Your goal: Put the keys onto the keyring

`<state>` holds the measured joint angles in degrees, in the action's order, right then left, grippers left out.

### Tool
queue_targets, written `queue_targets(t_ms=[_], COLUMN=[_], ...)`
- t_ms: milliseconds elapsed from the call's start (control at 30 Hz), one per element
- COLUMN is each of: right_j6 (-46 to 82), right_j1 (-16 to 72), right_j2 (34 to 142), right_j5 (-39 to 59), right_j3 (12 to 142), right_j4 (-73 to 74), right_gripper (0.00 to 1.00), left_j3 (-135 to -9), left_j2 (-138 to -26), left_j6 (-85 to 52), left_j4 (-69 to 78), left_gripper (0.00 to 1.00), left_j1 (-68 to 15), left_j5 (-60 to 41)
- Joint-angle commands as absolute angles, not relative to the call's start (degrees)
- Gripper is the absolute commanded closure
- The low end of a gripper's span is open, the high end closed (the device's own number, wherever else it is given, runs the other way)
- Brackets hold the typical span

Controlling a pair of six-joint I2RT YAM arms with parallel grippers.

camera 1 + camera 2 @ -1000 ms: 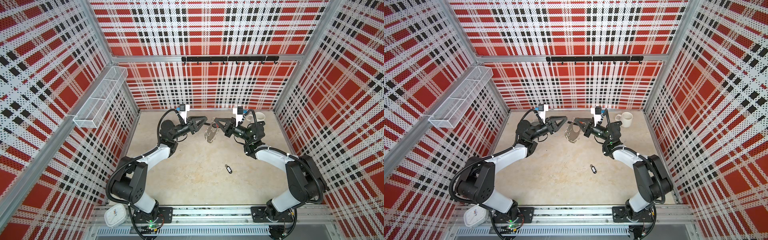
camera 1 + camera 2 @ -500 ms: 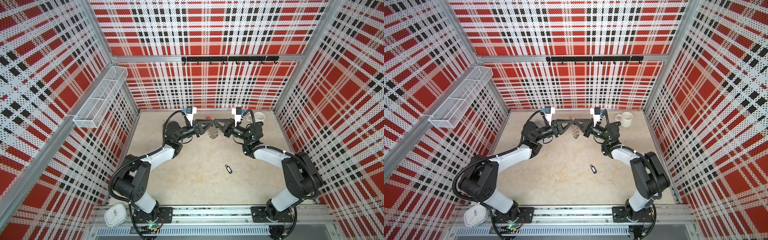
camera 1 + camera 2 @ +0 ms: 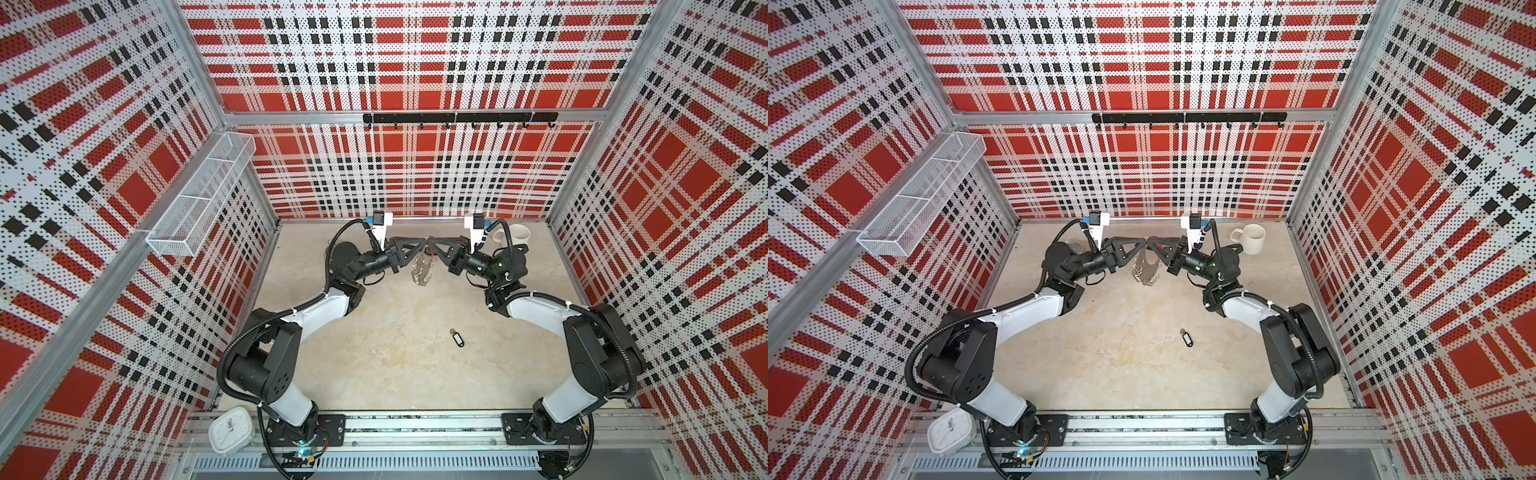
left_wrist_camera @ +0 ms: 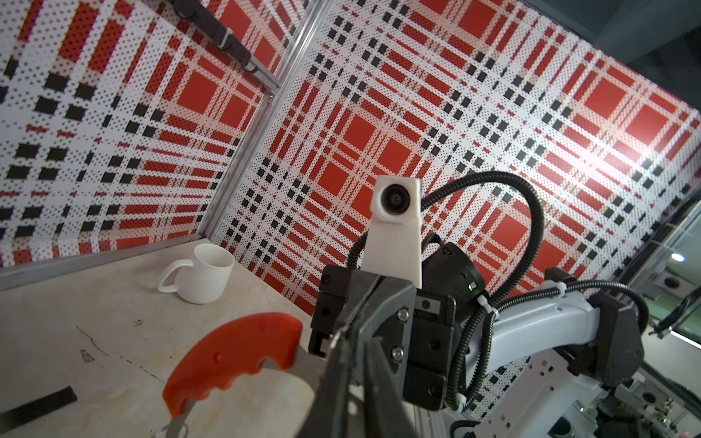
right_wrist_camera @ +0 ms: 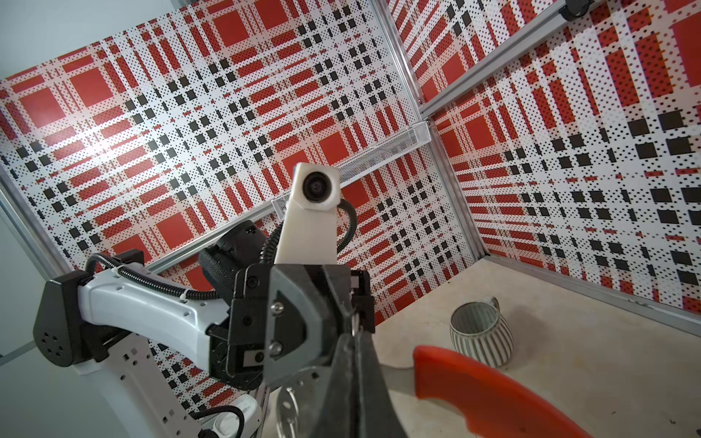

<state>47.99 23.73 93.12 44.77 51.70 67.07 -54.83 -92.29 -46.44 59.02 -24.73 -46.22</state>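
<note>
The right claw (image 3: 430,242) clamps the keyring (image 3: 422,268) above the counter (image 3: 374,357), the left claw at it but not yet closed. The key (image 3: 455,335) lies untouched, well apart, so nothing is threaded yet.

top views: scene seen from high above, looking down | wrist views: set close, faced toward each other | shared: keyring (image 4: 231,356)

Red, black and white plaid perforated walls (image 3: 415,62) enclose me; my mottled beige desk (image 3: 395,374) fills the lower centre.
</note>
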Motion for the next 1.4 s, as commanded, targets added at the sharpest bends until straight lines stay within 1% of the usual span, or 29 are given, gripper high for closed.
queue_targets(t_ms=[0,67,167,333,600,667,867,933,1033,1167,1267,1367], right_j6=[48.92,48.94,49.21,49.41,49.66,49.58,49.59,49.68,49.73,49.79,49.81,49.70], right_j1=[24.13,24.15,24.16,24.54,25.03,25.14,25.10,25.22,25.29,25.33,25.35,25.39], right_j2=[92.90,92.99,93.36,94.06,94.61,94.61,94.66,94.75,94.92,94.96,94.92,94.94], right_j5=[45.12,45.20,45.31,45.34,45.45,45.54,45.48,45.66,45.78,45.87,45.76,45.73], right_j3=[52.99,53.00,53.23,54.12,55.11,54.99,55.00,55.17,55.20,55.01,55.01,54.91], right_j4=[71.12,71.11,71.20,71.28,70.84,70.84,70.84,70.91,70.85,70.97,71.08,70.98], right_gripper=[1.00,1.00,1.00,1.00,1.00,1.00,1.00,1.00,1.00,1.00,1.00,1.00], left_j3=[-54.00,-52.97,-52.45,-52.69,-52.91,-52.99,-53.34,-53.46,-53.55,-53.69,-53.90,-54.13], left_j2=[-91.91,-91.37,-91.08,-91.98,-93.65,-94.10,-94.66,-94.83,-95.08,-95.07,-95.19,-95.45], left_j6=[-48.99,-49.86,-50.10,-50.10,-51.43,-52.16,-53.20,-53.35,-53.46,-53.42,-53.46,-53.70], left_j4=[62.85,64.34,64.78,65.03,67.40,68.30,69.60,69.70,69.87,69.87,69.87,69.87], left_gripper=[0.74,0.73,0.74,0.77,0.76,0.78,0.89,0.91,0.90,0.82,0.81,0.89], left_j1=[-22.76,-21.94,-21.69,-22.62,-24.34,-24.35,-24.43,-24.52,-24.60,-24.66,-24.76,-24.90], left_j5=[-46.38,-46.22,-46.36,-46.90,-46.85,-47.04,-47.57,-47.65,-47.63,-47.51,-47.77,-47.99])
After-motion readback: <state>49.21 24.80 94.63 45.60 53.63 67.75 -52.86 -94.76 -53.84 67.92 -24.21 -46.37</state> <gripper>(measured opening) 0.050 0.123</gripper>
